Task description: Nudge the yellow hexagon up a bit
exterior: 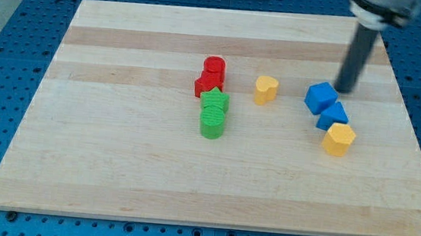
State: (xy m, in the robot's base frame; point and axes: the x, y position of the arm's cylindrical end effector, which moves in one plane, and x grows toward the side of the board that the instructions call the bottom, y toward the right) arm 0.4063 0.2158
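Observation:
The yellow hexagon (338,139) lies at the view's right on the wooden board (115,163), touching the lower of two blue blocks. My tip (343,91) stands just up and right of the upper blue block (321,97), well above the yellow hexagon. The lower blue block (333,116) sits between the upper blue block and the hexagon. A second yellow block (266,89), heart-like in shape, lies near the board's middle, far left of my tip.
A red cylinder (214,66) and a red block (206,84) sit left of centre. A green star (215,101) and a green cylinder (211,123) lie just below them. The board rests on a blue perforated table (4,31).

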